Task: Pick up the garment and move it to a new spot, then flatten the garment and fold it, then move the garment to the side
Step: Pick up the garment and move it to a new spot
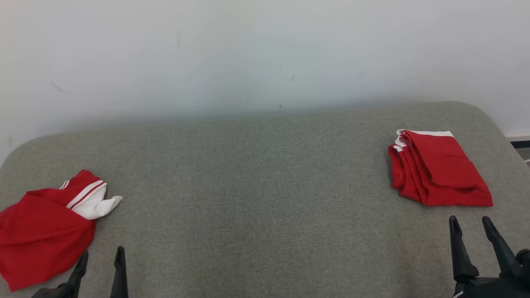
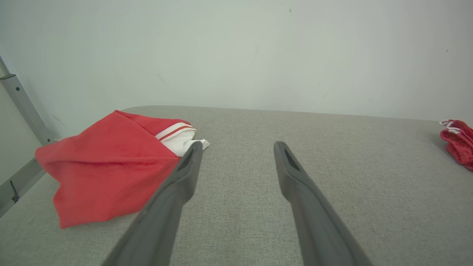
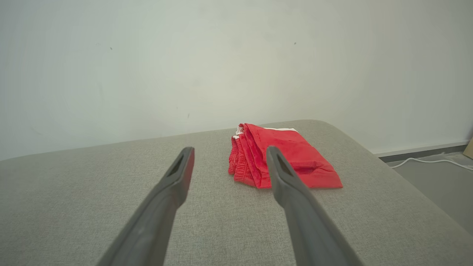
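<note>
A crumpled red garment (image 1: 41,229) with white trim lies at the left end of the grey padded table (image 1: 256,198); the left wrist view has the same garment (image 2: 111,166) left of my fingers. My left gripper (image 1: 102,254) stands open just to its right, holding nothing. At the right end lies a folded red garment (image 1: 439,169), also seen as a folded red garment (image 3: 284,157) in the right wrist view. My right gripper (image 1: 472,223) is open and empty, a little nearer to me than that folded piece.
A pale wall (image 1: 265,54) runs right behind the table. The table's right edge drops to a grey floor with a white cable (image 3: 428,161). A metal frame post (image 2: 22,107) stands past the table's left end.
</note>
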Robot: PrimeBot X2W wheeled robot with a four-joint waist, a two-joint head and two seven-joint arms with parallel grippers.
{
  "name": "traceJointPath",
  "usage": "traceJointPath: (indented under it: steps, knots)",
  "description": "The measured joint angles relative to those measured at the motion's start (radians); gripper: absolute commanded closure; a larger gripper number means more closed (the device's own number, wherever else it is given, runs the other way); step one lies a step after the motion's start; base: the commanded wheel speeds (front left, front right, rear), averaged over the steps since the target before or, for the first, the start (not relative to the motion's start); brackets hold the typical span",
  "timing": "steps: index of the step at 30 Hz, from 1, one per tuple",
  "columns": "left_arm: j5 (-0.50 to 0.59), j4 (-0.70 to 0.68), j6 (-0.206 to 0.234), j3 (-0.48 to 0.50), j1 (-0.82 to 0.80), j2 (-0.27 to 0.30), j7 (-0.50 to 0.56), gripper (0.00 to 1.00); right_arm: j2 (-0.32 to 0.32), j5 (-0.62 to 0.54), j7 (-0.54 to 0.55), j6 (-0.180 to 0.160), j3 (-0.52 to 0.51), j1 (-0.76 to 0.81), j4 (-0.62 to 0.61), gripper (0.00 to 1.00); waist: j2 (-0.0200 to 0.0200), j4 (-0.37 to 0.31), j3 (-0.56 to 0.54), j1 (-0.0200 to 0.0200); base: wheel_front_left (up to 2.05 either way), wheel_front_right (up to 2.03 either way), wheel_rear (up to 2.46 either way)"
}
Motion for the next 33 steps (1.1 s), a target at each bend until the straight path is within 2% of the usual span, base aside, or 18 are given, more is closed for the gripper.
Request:
traceJointPath:
  steps: [19,33]
  knots:
    - [0.002,-0.008,0.0,-0.006,-0.002,0.0,0.027,0.0,0.016,-0.028,0.043,0.0,-0.038,0.012,-0.028,0.0,0.0,0.028,-0.002,0.0,0.0,0.0,0.0]
    - [0.026,0.0,0.0,-0.021,-0.029,0.003,0.053,0.0,0.029,-0.029,0.07,0.0,-0.039,0.036,-0.037,0.0,0.0,0.135,0.003,0.0,0.0,0.0,0.0]
